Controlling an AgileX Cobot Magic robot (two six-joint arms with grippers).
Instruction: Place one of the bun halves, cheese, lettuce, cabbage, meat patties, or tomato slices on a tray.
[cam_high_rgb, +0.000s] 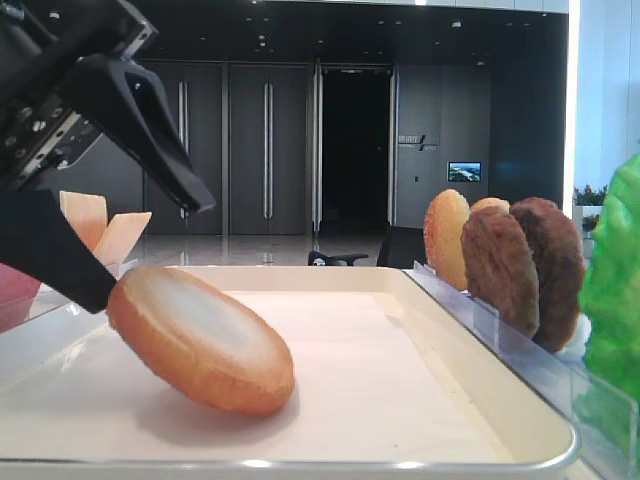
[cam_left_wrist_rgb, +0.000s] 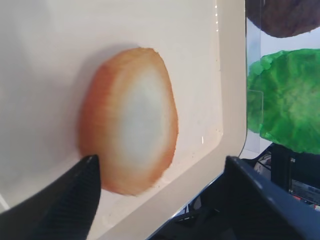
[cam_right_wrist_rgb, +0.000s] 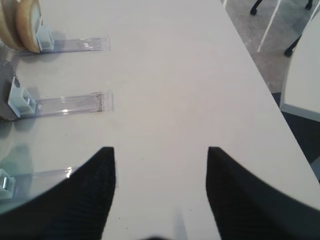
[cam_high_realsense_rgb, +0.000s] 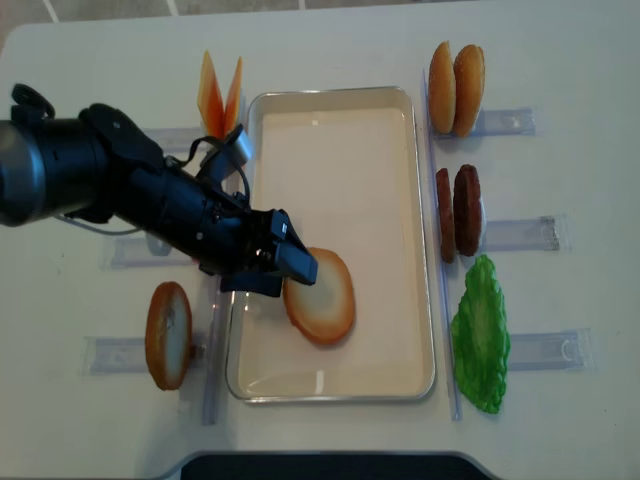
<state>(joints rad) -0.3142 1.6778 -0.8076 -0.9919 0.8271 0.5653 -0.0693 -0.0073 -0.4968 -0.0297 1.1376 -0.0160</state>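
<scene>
Bun half (cam_high_rgb: 200, 338) nearest the lens, lying tilted inside tray (cam_high_realsense_rgb: 400, 150), toward its 7 o'clock corner. Left gripper (cam_high_realsense_rgb: 280, 262) spread wide at bun's 9 o'clock edge, pinching nothing. Placement apparently done; only withdrawal left. Right gripper (cam_right_wrist_rgb: 160, 190) spread, empty.

In the overhead view the left gripper (cam_high_realsense_rgb: 287, 262) covered the left rim of the bun half (cam_high_realsense_rgb: 320, 296) on the tray (cam_high_realsense_rgb: 340, 98), so whether its fingers touched the bread could not be told, and the left arm ran off the picture's left edge. In the low side view the lettuce (cam_high_rgb: 612, 290) was cut by the right edge and the rear meat patty (cam_high_rgb: 553, 262) stood half behind the front one. The right wrist view showed only the right gripper (cam_right_wrist_rgb: 161, 165) fingers' tips, cut by the bottom edge, and two bun halves (cam_right_wrist_rgb: 22, 22) clipped at the top left corner.
</scene>
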